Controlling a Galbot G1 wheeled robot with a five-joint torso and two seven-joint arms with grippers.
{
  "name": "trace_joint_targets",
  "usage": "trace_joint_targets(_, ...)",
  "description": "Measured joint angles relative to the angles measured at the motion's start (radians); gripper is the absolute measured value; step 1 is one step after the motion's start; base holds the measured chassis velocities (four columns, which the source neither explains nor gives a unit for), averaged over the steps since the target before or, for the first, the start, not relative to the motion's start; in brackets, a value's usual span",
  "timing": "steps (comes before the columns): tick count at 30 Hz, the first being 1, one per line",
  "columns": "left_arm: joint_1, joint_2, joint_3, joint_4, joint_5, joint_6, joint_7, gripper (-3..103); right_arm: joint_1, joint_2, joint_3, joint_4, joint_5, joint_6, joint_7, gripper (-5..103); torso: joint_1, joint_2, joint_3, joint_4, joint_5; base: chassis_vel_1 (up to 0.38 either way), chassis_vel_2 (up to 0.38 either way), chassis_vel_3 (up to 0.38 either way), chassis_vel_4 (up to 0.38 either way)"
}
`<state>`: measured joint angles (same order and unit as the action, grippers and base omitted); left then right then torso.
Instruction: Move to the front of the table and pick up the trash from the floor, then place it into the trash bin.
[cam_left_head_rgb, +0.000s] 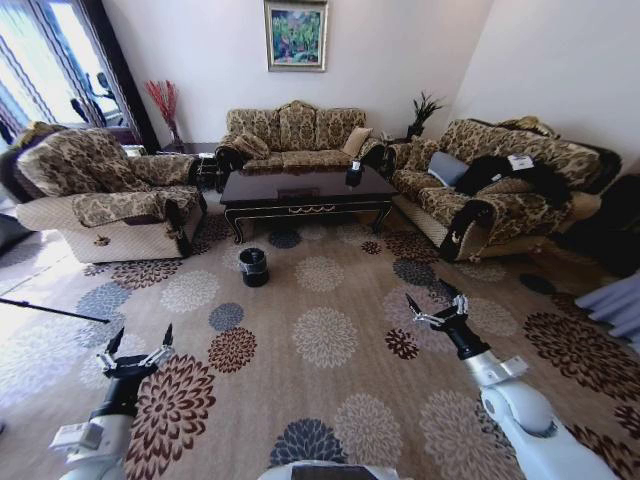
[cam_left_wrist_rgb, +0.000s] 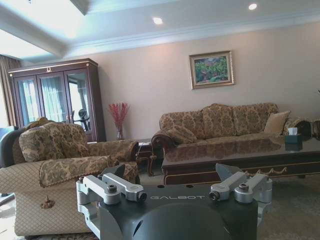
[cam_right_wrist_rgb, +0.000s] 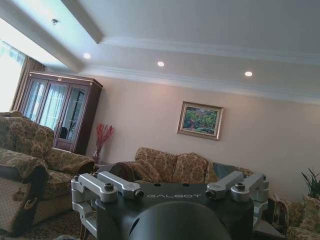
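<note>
The dark glossy table (cam_left_head_rgb: 300, 190) stands far ahead between the sofas, and its top also appears in the left wrist view (cam_left_wrist_rgb: 240, 152). The small black trash bin (cam_left_head_rgb: 254, 267) sits on the flowered carpet just in front of the table's left corner. I cannot make out the trash on the patterned floor. My left gripper (cam_left_head_rgb: 139, 342) hangs open low on the left, well short of the bin. My right gripper (cam_left_head_rgb: 432, 302) is open too, held over the carpet on the right. Both are empty.
A patterned armchair (cam_left_head_rgb: 105, 195) stands left of the table, a three-seat sofa (cam_left_head_rgb: 295, 135) behind it and another sofa (cam_left_head_rgb: 490, 190) with dark clothing on the right. A thin black rod (cam_left_head_rgb: 50, 310) lies on the floor at left. Open carpet (cam_left_head_rgb: 325, 335) stretches between me and the table.
</note>
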<state>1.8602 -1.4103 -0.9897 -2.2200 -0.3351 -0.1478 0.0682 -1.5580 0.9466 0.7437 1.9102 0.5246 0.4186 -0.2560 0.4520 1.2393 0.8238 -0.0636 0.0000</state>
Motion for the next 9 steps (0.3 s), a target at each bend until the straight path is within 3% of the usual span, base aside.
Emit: trace_joint_targets(9,-0.003,0.005,-0.012,0.003,-0.012,0.030,-0.011,100,-0.021,-0.007,0.013,0.045,0.023,-0.042,0.095,100,-0.002,-0.004,-0.003,0.0001,0.0000,0.000,0.000,0.000,0.000)
